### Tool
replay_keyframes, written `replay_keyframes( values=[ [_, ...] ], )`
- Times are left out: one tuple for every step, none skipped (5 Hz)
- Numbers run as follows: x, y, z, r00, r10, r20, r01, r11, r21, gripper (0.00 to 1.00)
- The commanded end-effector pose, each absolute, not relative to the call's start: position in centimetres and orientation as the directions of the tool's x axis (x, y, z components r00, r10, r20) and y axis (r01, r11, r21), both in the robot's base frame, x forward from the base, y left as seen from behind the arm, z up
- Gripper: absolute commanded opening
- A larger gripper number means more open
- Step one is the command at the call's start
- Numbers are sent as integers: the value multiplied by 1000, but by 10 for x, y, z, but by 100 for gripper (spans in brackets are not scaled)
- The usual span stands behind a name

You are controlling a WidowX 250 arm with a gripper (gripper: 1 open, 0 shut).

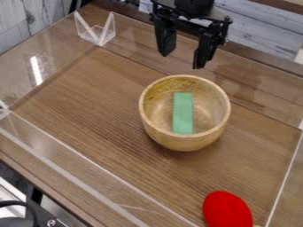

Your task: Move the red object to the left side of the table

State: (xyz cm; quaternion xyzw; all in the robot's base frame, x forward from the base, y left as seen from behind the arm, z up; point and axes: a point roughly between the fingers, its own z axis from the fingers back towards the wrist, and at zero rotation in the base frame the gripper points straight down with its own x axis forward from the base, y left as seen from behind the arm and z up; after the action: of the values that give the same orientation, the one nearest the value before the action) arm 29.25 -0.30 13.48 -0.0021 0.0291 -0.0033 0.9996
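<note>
Red and matte, a small rounded toy is seen at the lower right of the view, on the brown wood-grain tabletop, where its lower end is cut by the frame's bottom edge. Well apart from it, towards the top of the view, the black two-fingered gripper is held above the tabletop. Its jaws are spread wide, and nothing is gripped between them.

Between gripper and toy, the middle ground is taken up by a round, pale wooden bowl. Inside the bowl, a flat, oblong green block is laid lengthwise, roughly in line with the vertical of the view. The straight path from the gripper to the red toy is partly occupied by this bowl, by whose right side it is crossed.

At the upper left, a clear, angular plastic piece is placed near the far edge. The tabletop is bordered along its left side by a low clear acrylic wall. In the lower left corner, dark cables and black equipment are partly shown, cropped by the frame.
</note>
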Motion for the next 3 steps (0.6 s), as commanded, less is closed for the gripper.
replay_keyframes(
  values=[
    [274,-6,130,996,-10,-92,9,1000,-12,100],
    [248,-28,126,981,-158,-112,156,987,-25,100],
    [231,-42,128,958,-263,-111,262,965,-31,100]
  ],
)
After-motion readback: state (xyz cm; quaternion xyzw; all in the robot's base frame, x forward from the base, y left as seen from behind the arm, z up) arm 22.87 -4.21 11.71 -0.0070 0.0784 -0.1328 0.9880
